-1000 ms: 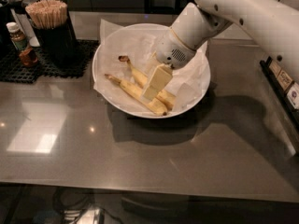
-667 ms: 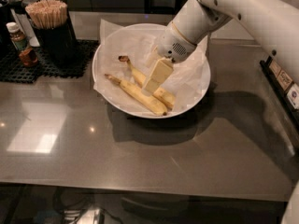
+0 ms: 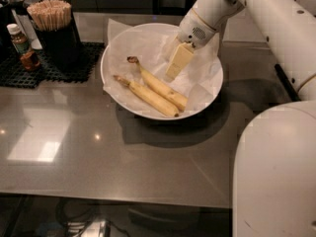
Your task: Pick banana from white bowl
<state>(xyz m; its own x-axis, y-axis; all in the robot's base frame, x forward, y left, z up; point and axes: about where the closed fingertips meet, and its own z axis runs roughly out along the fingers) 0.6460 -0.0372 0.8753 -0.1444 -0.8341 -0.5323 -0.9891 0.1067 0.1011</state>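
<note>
The white bowl (image 3: 114, 90), lined with crumpled white paper, stands on the grey counter at the middle back. Two bananas lie side by side in it. The banana (image 3: 160, 88) with the dark brown blobby stem end is the far one, its stem pointing to the back left. A like banana (image 3: 148, 98) with a thin pale stem lies in front of it. My gripper (image 3: 173, 75) hangs over the bowl's right half, just above and behind the banana's middle, and holds nothing. The arm comes in from the upper right.
A black holder of wooden sticks (image 3: 49, 16) and a small brown sauce bottle (image 3: 22, 46) stand on a black mat (image 3: 44, 70) at the back left. My white body (image 3: 276, 172) fills the lower right. The counter's front edge runs along the bottom.
The gripper has moved back and to the right off the bananas. Both bananas lie in the bowl as before.
</note>
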